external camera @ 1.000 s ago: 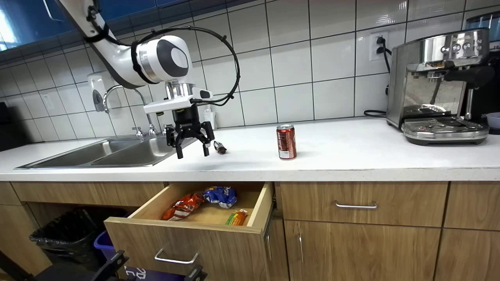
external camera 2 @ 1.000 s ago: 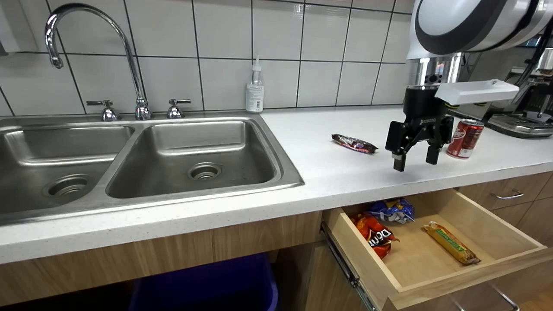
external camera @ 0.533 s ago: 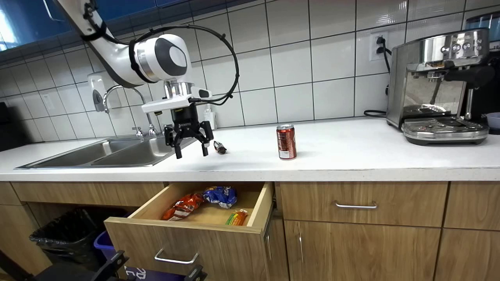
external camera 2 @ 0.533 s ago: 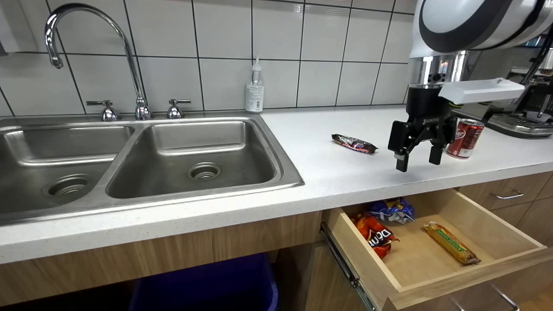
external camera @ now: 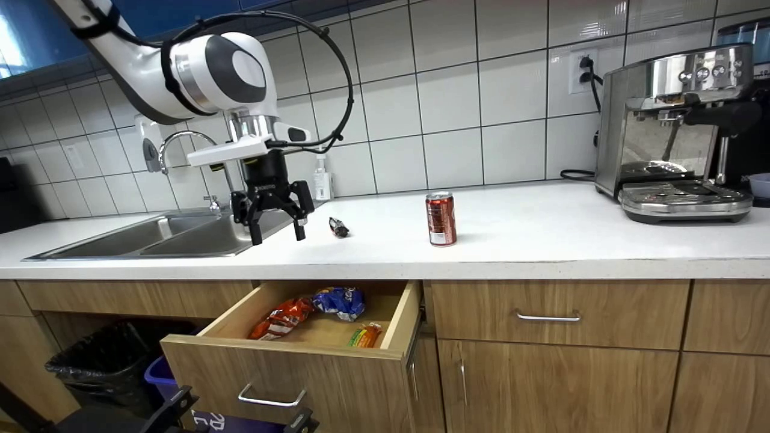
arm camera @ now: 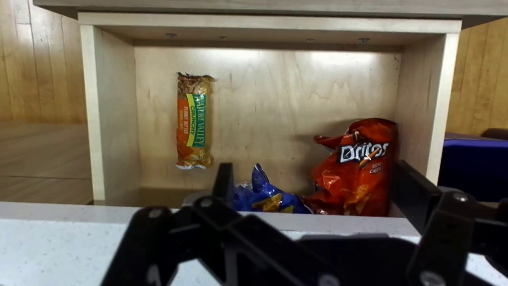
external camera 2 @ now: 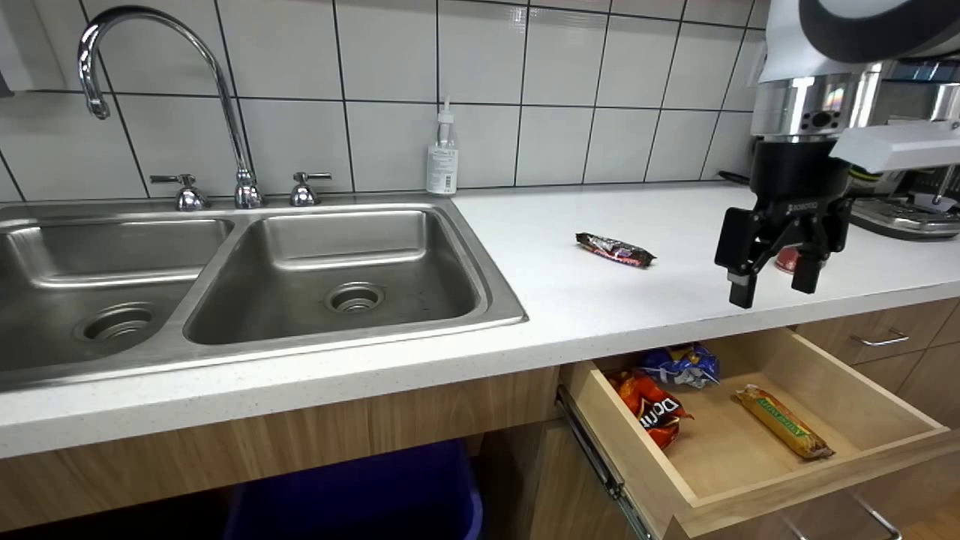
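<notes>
End effector (external camera: 278, 234) released above the bench (external camera: 529, 234)!

Here I am, jaws spread well apart! In both exterior views the pulled-out drawer (external camera: 337, 367) sits lower down: Doritos bag (external camera 2: 651, 411) at left, blue bag (external camera 2: 681, 365) just beside it on the far side, granola bar (external camera 2: 785, 423) near right. Up on the bench, near me, lies a dark wrapped bar (external camera 2: 615, 250), with a red can (external camera: 441, 219) standing farther right.
</notes>
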`<state>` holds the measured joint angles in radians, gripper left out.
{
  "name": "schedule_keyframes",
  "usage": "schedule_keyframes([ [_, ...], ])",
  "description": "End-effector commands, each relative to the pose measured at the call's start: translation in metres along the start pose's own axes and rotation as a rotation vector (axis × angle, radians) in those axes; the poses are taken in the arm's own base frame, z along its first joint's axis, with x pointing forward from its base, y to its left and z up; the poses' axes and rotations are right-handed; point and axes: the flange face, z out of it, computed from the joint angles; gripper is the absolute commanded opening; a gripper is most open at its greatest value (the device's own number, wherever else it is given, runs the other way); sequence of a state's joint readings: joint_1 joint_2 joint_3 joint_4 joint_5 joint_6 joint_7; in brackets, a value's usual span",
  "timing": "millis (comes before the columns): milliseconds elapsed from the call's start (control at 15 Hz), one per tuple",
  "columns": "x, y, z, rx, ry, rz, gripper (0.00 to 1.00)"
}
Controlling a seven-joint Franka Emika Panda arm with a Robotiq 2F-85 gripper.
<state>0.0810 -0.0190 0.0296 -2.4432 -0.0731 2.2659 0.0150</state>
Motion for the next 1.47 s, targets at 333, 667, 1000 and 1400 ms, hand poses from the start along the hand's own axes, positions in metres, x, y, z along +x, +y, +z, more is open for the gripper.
schedule_keyframes([
  [333, -0.063, 0.000, 0.007, -0.008, -0.030, 0.078, 1.00],
  [667, -0.084, 0.004, 0.027, -0.004, -0.084, 0.109, 1.00],
  [1000, -0.096, 0.007, 0.042, -0.010, -0.137, 0.128, 1.00],
  [1400, -0.090, 0.004, 0.051, 0.000, -0.156, 0.102, 1.00],
])
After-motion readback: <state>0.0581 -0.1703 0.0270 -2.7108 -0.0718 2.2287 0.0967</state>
